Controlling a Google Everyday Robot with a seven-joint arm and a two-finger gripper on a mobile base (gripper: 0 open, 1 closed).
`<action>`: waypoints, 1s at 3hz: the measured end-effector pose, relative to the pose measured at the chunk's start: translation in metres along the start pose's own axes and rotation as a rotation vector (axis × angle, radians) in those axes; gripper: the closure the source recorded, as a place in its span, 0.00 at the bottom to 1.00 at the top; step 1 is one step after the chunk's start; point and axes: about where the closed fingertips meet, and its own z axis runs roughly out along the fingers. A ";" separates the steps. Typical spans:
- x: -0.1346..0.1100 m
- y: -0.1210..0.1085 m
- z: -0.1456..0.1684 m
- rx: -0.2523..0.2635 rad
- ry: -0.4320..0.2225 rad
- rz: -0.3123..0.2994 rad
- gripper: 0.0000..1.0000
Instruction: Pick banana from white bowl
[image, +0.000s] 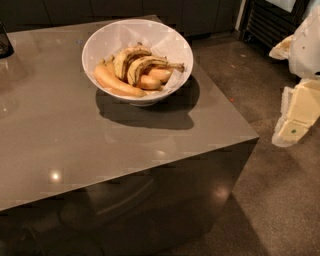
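Observation:
The white bowl (170, 42) stands on the far right part of the grey table (75, 135). In it the banana (145, 64), long, curved and brown-streaked, lies on top with its dark stem pointing right. A stubbier streaked banana (126, 56) lies just left of it. Smooth orange-yellow bananas (116, 82) lie underneath and along the front. My gripper (296, 115), a cream and white shape, hangs at the right edge of the view, over the floor, well to the right of the table and apart from the bowl.
A dark object (5, 42) stands at the table's far left edge. The table's right corner (256, 137) lies between the gripper and the bowl. Dark cabinets (150, 7) run along the back, and a dark slatted unit (267, 22) stands at the back right.

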 end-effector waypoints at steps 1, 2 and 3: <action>0.000 0.000 0.000 0.000 0.000 0.000 0.00; -0.024 -0.024 -0.002 -0.012 0.023 -0.088 0.00; -0.053 -0.056 -0.005 -0.010 0.054 -0.189 0.00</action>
